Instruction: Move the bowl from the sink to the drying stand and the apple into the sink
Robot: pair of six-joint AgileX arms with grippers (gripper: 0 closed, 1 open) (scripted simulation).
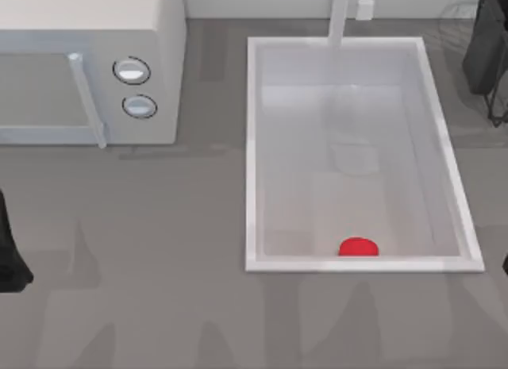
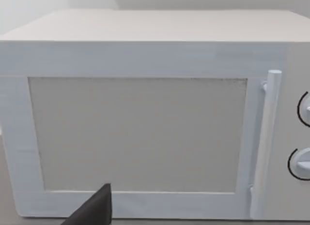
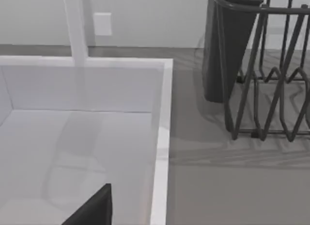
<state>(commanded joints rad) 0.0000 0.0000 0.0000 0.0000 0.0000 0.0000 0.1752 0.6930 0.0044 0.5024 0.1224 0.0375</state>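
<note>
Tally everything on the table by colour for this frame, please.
White: 2, the microwave and the sink
Red: 1, the apple inside the sink at its near wall
Dark wire: 1, the drying stand beside the sink
Total: 4

Rendered kitchen: microwave (image 1: 87, 63), sink (image 1: 252, 147), drying rack (image 3: 271, 75).

Evenly and softly lit throughout, bright but flat, with no single strong source and no hard glare. Faint grey streaks of shadow across the table (image 1: 159, 305) and pale smudged reflections on the floor of the sink (image 1: 349, 159); soft banded shadows beneath the wire rack (image 3: 271, 89) too. Slightly hazy edges everywhere, low contrast between the white microwave (image 2: 145, 113) and wall, no visible bending at the borders.
</note>
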